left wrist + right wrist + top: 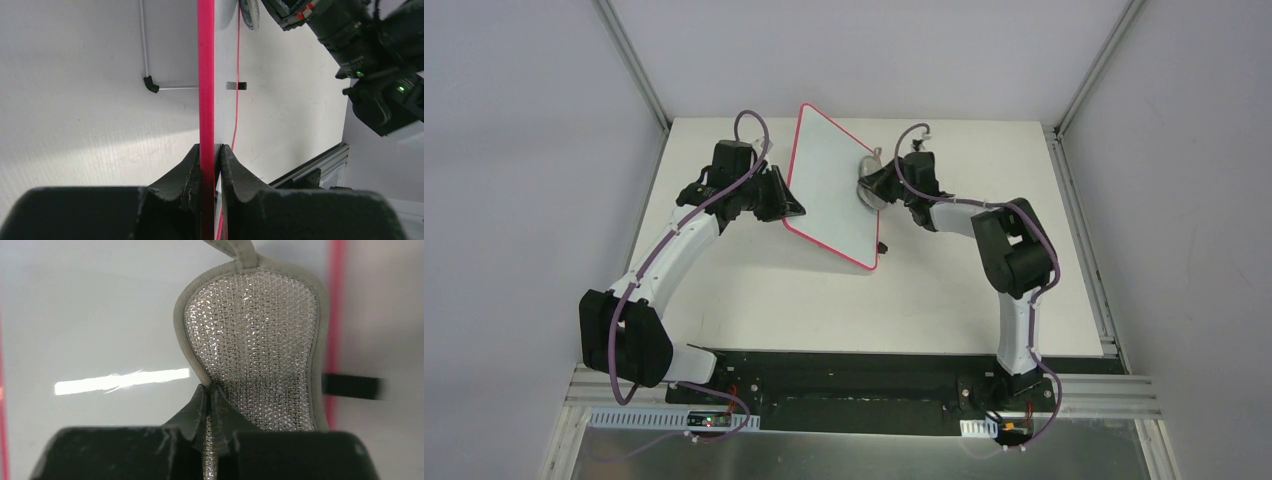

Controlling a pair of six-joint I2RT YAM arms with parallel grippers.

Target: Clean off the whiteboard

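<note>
The whiteboard (pixel 834 185), white with a thin pink-red frame, stands tilted on edge at the table's middle back. My left gripper (pixel 786 200) is shut on its left frame edge; in the left wrist view the pink frame (pixel 205 75) runs up from between the jaws of the left gripper (pixel 210 150). My right gripper (pixel 876 187) is shut on a silver mesh scrubbing pad (pixel 868 178) and holds it against the board's face near the right edge. In the right wrist view the pad (pixel 260 355) lies flat on the clean white board surface (pixel 100 315), pinched by the right gripper (pixel 210 390). No writing shows.
The white tabletop (pixel 824 300) is bounded by a metal frame rail (pixel 1084 230) on the right and a black base plate (pixel 844 375) in front. One small black board foot (pixel 352 386) sticks out at the board's right edge. Grey enclosure walls surround the table.
</note>
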